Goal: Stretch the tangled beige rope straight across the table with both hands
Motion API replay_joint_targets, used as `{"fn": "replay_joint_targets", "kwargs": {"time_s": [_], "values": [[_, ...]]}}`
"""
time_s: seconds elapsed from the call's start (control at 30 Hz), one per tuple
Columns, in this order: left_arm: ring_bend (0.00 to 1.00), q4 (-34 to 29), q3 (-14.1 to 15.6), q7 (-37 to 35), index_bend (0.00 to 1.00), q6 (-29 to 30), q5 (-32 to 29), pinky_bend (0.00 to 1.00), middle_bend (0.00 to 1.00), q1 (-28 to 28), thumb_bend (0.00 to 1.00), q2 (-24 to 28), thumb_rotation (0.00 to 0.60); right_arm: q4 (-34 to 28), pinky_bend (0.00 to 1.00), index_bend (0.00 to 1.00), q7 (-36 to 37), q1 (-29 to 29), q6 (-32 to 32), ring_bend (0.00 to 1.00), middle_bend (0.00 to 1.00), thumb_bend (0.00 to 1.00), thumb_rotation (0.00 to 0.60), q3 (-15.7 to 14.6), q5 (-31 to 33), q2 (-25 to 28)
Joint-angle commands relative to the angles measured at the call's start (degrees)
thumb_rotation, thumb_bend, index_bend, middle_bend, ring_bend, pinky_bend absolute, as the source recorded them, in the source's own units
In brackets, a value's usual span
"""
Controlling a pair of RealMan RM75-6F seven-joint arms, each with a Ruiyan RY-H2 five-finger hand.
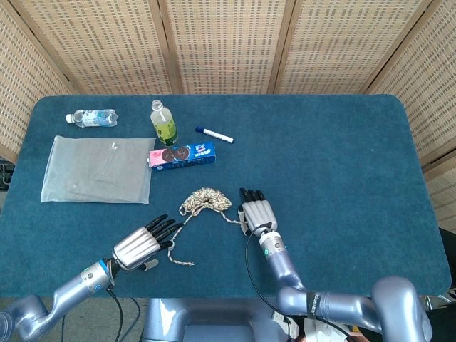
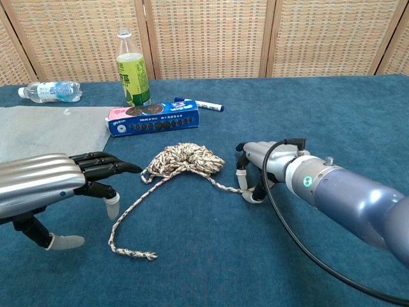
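Wicker screens are standing behind a blue-covered table [image 1: 342, 157]. The right hand [image 1: 258, 212] is resting low on the cloth, its fingers appearing to pinch one end of the beige rope [image 1: 205, 200], though the grip is partly hidden. The left hand [image 1: 142, 244] is hovering flat with fingers spread and holding nothing, just beside the rope's loose tail. The tangled bundle is lying between the two hands, nearer the right; the tail is running toward the front edge, its frayed end nearest the left hand.
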Motion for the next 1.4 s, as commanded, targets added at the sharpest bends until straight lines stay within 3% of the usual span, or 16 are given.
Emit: {"fn": "replay_joint_targets", "kwargs": {"time_s": [0.03, 0.5, 1.4], "values": [[0.00, 1.20, 0.81, -0.91, 0.41, -0.97, -0.76, 0.00, 0.00, -0.91, 0.31, -1.41, 0.600, 0.46, 0.00, 0.66, 0.33, 0.13, -0.34, 0.00, 0.00, 0.46, 0.600, 0.14, 0.20, -0.39], [0.00, 5.62, 1.76, -0.71, 0.45, -3.02, -3.46, 0.00, 0.00, -3.06, 0.35, -6.42, 0.600, 1.50, 0.00, 0.66, 0.77, 0.12, -0.56, 0.00, 0.00, 0.46, 0.600, -0.06, 0.11, -0.88], [0.00, 6.52, 3.63, 0.99, 0.52, -2.34, -5.58, 0.00, 0.00, -4.69, 0.41, -8.18, 0.600, 1.78, 0.00, 0.66, 0.74, 0.33, -1.11, 0.00, 0.01, 0.46, 0.600, 0.10, 0.83, -1.32]]}}
